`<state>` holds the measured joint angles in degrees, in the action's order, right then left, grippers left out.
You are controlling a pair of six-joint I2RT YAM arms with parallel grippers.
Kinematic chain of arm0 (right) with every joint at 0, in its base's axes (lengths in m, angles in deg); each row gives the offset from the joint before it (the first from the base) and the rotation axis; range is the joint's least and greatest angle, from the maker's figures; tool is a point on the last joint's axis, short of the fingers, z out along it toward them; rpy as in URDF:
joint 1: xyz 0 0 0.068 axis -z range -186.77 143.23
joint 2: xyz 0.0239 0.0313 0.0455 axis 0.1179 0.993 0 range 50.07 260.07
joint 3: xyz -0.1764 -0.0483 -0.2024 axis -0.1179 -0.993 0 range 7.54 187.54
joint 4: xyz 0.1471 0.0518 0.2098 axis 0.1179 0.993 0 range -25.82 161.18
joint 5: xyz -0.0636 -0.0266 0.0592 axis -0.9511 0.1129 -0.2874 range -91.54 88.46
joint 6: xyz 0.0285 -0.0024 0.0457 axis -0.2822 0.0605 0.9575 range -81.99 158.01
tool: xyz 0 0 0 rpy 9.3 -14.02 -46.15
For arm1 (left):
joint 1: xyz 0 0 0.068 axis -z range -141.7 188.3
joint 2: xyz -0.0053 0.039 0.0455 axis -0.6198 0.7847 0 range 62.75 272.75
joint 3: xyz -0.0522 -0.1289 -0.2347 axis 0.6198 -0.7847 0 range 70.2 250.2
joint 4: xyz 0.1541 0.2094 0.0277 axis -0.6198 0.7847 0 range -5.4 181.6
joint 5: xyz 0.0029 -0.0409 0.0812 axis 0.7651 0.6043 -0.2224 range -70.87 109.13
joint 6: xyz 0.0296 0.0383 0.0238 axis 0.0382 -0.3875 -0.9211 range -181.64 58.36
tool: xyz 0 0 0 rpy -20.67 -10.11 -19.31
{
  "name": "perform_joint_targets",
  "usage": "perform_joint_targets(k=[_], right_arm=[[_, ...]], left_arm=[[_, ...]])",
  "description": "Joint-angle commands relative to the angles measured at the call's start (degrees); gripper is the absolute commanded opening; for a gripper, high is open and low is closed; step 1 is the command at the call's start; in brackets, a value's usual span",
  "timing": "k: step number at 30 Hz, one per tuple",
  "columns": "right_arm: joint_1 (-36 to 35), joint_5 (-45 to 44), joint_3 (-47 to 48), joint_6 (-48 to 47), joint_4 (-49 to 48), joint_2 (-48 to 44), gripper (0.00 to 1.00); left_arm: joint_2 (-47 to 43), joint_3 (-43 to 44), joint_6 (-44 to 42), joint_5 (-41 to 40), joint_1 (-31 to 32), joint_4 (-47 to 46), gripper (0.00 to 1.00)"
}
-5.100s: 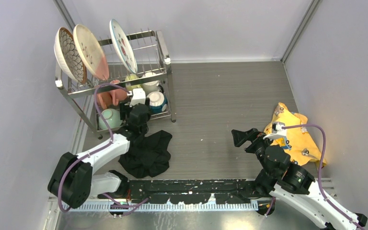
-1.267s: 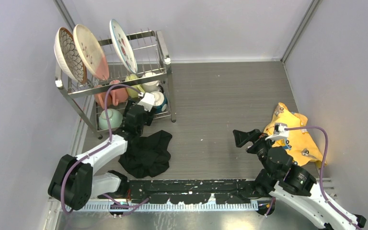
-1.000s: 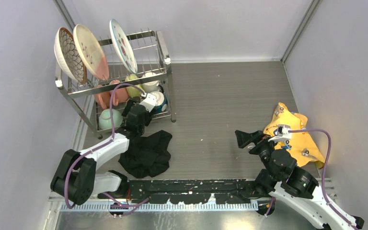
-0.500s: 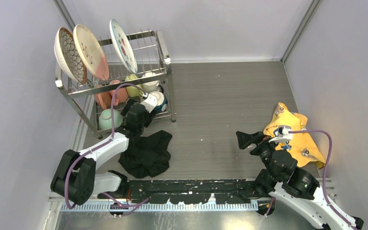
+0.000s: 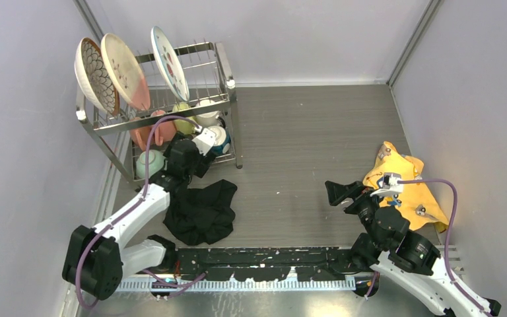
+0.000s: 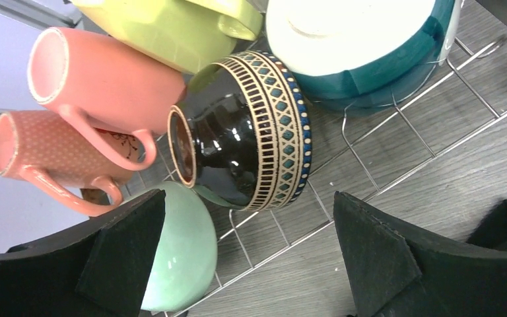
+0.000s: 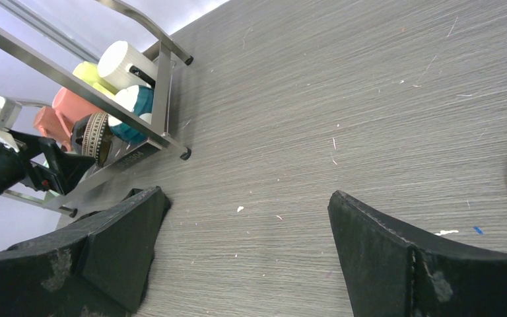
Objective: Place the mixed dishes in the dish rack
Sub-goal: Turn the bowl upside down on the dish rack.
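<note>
The silver dish rack (image 5: 223, 74) stands at the back left. Three patterned plates (image 5: 125, 69) lean upright on its top tier. On the lower tier lie two pink mugs (image 6: 99, 86), a yellow mug (image 6: 165, 26), a white mug (image 5: 206, 111), a blue bowl (image 6: 370, 59), a mint-green bowl (image 6: 178, 251) and a brown bowl (image 6: 251, 132) on its side. My left gripper (image 6: 247, 201) is open at the lower tier's front edge. The brown bowl lies just ahead of its fingers and is not gripped. My right gripper (image 7: 247, 195) hangs open over bare table, holding nothing.
A black cloth (image 5: 201, 208) lies crumpled on the table under the left arm, in front of the rack. A yellow cloth (image 5: 406, 185) lies at the right, beside the right arm. Grey walls close in on the left, back and right.
My left gripper has opened wider and drawn back a little from the brown bowl, which stays on the lower tier. The right arm has barely moved.
</note>
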<state>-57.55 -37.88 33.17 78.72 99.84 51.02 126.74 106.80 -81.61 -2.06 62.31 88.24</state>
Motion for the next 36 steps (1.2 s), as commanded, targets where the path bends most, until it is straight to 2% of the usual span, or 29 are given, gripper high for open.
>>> perform_joint_targets(k=[1,10,18,28,31,36], right_arm=[[-0.2,-0.4,2.3,-0.2,-0.1,-0.6,1.0],[-0.3,-0.2,2.5,0.2,0.5,-0.5,1.0],[-0.3,-0.5,2.5,0.3,0.6,-0.5,1.0],[-0.3,-0.6,2.6,0.5,0.9,-0.6,1.0],[-0.3,-0.6,2.5,0.5,0.9,-0.5,0.99],[-0.2,-0.4,2.7,0.6,1.1,-0.6,1.0]], left_arm=[[-1.7,-0.2,-3.4,-0.8,-0.5,-0.9,0.99],[4.0,-0.4,-4.9,-0.9,-1.6,-5.3,0.9],[7.0,-0.6,-7.9,-1.1,-2.4,-9.9,0.87],[7.1,-0.3,-8.6,4.3,-2.5,-8.1,0.64],[7.5,0.0,-8.4,4.1,-2.3,-6.8,0.6],[8.1,0.1,-8.8,1.8,-1.5,-6.5,0.47]])
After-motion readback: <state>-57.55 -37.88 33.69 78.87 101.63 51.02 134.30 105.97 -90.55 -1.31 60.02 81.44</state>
